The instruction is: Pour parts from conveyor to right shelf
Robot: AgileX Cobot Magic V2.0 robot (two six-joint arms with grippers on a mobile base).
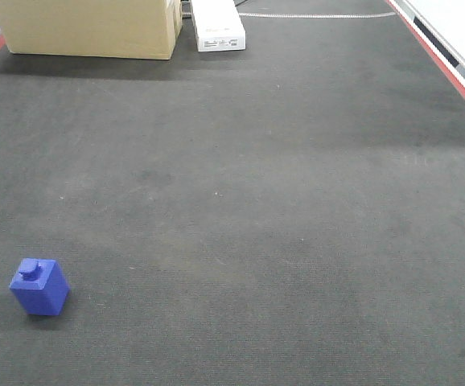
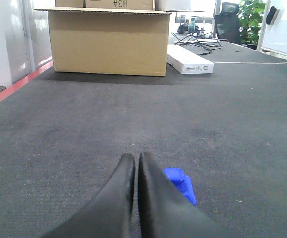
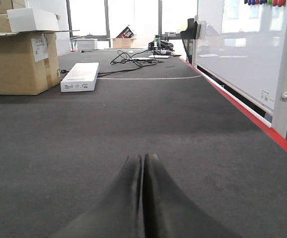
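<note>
Black fingers (image 2: 123, 173) of the left gripper (image 2: 134, 157) and right gripper (image 3: 143, 158) are pressed together, empty. One blue block (image 1: 39, 287) is seen upright on the grey conveyor (image 1: 257, 201), near left, just beside the left gripper.

You see a dark grey belt (image 1: 281, 209) with a red stripe (image 1: 450, 68) along each edge. One blue block (image 1: 39, 287) stands upright on it at the near left, stub up, well apart from everything else. At the far end a cardboard box (image 1: 88, 28) sits on the left, with a flat white box (image 1: 216, 28) lying lengthwise just beside it. Farther back, cables (image 3: 128, 57) lie on the belt.
</note>
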